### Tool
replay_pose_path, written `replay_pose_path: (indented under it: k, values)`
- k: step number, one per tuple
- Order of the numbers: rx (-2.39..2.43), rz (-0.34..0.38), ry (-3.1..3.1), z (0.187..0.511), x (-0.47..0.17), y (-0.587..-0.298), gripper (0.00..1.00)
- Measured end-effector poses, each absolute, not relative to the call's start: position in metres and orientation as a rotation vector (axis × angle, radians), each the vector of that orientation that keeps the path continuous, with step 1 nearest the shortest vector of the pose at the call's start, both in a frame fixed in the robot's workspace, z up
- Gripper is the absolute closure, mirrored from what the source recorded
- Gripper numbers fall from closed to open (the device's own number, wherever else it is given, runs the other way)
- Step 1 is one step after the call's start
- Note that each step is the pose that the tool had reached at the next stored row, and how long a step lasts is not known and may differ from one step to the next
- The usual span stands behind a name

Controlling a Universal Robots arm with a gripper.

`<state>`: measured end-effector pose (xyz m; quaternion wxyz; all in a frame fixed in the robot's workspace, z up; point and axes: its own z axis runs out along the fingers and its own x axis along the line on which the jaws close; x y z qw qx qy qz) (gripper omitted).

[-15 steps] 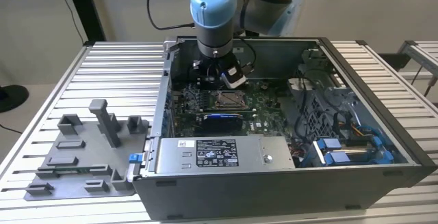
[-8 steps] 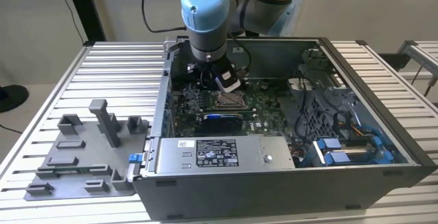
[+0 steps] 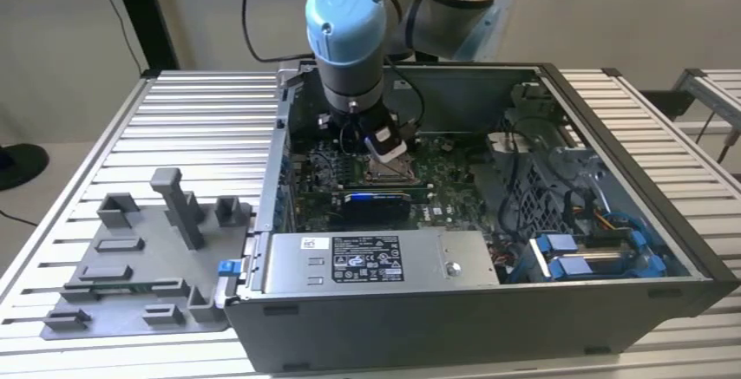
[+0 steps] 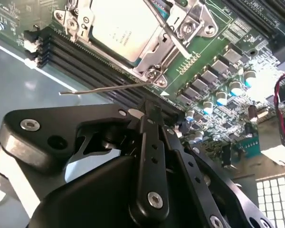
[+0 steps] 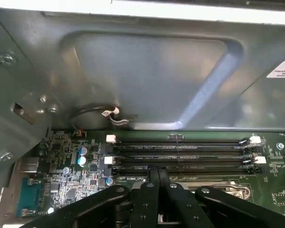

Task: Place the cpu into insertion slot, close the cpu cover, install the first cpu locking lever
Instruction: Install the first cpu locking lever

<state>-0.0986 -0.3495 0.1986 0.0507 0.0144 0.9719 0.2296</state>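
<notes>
In the exterior view the arm reaches down into the open computer case [image 3: 648, 249], its gripper [image 3: 388, 147] just above the insertion slot [image 3: 391, 169] on the green motherboard [image 3: 452, 175]. The second wrist view adds the detail: the cpu [image 4: 121, 28] sits in the socket under the closed cpu cover [image 4: 147, 66], a thin locking lever [image 4: 104, 89] juts free, and the gripper's fingertips [image 4: 152, 114] are pressed together, holding nothing. The first wrist view shows the memory slots [image 5: 180, 154] and case wall [image 5: 147, 76] beyond those shut fingers [image 5: 157, 176].

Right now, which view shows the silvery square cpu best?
The second wrist view: the silvery square cpu sits framed by its metal cover. In the exterior view the socket area is small, below the gripper. The first wrist view catches the socket's edge.
</notes>
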Motion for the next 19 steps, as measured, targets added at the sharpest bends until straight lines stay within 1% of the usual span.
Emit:
replay_pose_path:
  k: [19]
  values:
    - [0.044, 0.697, 2.96, 0.1932, -0.0941, -0.3495, 1.0]
